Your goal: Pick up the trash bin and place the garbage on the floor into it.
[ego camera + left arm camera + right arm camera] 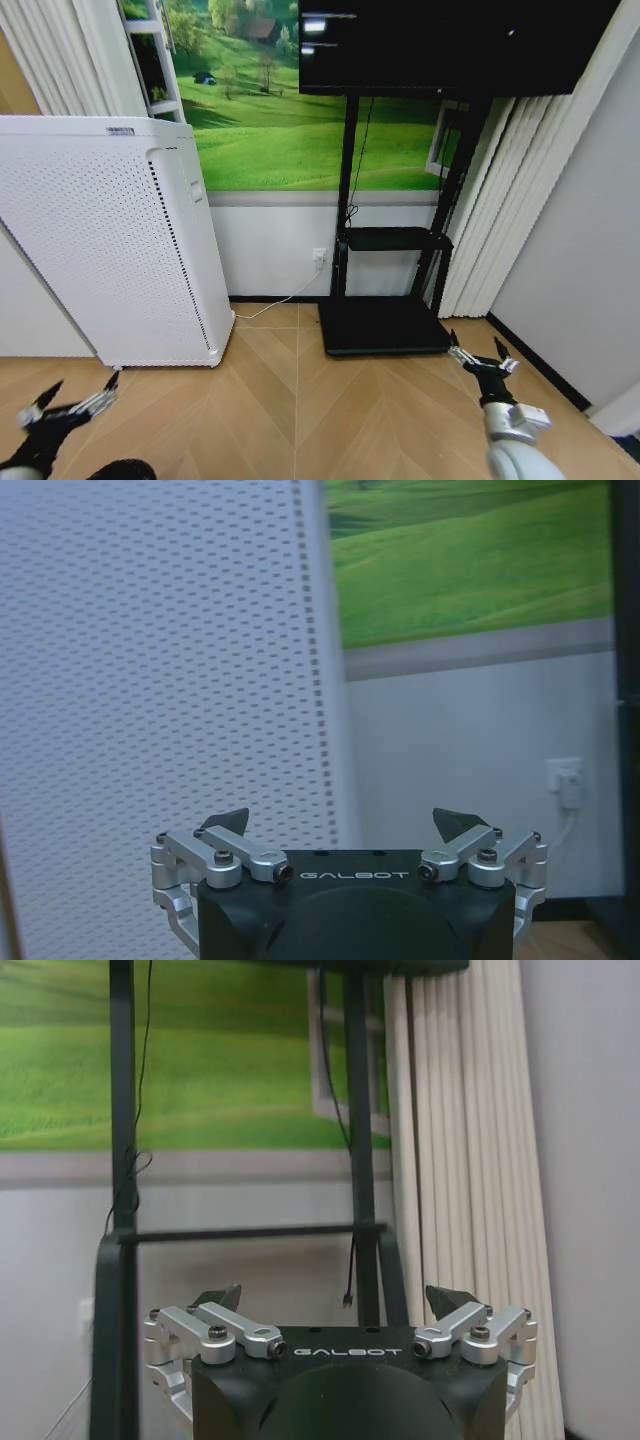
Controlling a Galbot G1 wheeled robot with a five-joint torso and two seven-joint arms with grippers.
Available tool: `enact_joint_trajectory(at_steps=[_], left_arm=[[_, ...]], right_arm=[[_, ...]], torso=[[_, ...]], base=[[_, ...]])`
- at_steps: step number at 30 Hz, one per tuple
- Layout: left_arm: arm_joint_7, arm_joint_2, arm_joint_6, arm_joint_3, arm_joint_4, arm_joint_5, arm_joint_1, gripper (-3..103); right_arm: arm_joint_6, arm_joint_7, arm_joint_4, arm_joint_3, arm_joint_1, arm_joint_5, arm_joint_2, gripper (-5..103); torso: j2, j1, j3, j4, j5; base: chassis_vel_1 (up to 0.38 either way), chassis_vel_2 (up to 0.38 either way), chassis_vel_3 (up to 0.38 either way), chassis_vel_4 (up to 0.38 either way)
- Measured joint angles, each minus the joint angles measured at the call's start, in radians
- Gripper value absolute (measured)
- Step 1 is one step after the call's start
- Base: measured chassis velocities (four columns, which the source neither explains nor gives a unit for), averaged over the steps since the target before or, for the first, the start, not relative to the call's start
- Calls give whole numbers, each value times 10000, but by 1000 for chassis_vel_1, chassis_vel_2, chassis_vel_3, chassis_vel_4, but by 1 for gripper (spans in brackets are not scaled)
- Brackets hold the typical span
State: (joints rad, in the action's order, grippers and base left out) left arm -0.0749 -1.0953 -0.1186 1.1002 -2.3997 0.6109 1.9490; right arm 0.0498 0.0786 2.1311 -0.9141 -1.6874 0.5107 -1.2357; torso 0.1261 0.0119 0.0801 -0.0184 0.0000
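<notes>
My left gripper hangs open low at the left, over the wooden floor and just in front of the white perforated appliance. In the left wrist view it faces that appliance with nothing between its fingers. My right gripper stands open at the lower right, near the black base of the TV stand. The right wrist view shows it empty, facing the stand's posts. A dark rounded shape sits at the bottom edge beside my left arm. I cannot tell whether it is the trash bin. The garbage is out of view.
A wall with a green landscape picture runs behind everything. A white cable runs from a wall socket along the floor. Pale curtains hang right of the stand, then a grey wall. Herringbone floor lies open between the arms.
</notes>
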Motion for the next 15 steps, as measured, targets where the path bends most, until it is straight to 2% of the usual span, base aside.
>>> enact_joint_trajectory(at_steps=[1, 3, 4, 6, 10, 15], left_arm=[[0, 0, 0, 0, 0, 0, 0, 100], [22, -12, 180, -879, -260, -668, -18, 100], [22, -12, 180, -879, -260, -668, -18, 100], [214, -179, 575, -1917, -424, -1649, -69, 100], [98, -315, 642, -2407, -449, -1988, -174, 100], [15, -330, 614, -2451, -312, -2025, -306, 100]], right_arm=[[0, 0, 0, 0, 0, 0, 0, 100], [-139, -88, 759, -124, -834, 42, -360, 100], [-139, -88, 759, -124, -834, 42, -360, 100], [-154, -195, 1716, 41, -1814, -275, -987, 100], [-152, 25, 2348, 645, -2136, -1027, -1489, 100], [-243, 96, 2528, 1035, -2150, -1562, -1689, 100]], torso=[[0, 0, 0, 0, 0], [1, 0, -1, 2, 1], [1, 0, -1, 2, 1], [1, -1, -1, 1, -2], [1, -1, -1, 6, -2], [1, -1, -1, 5, 0]], base=[[0, 0, 0, 0], [0, 0, 0, 0], [0, 0, 0, 0], [0, 0, 0, 0], [0, 0, 0, 0], [0, 0, 0, 0]])
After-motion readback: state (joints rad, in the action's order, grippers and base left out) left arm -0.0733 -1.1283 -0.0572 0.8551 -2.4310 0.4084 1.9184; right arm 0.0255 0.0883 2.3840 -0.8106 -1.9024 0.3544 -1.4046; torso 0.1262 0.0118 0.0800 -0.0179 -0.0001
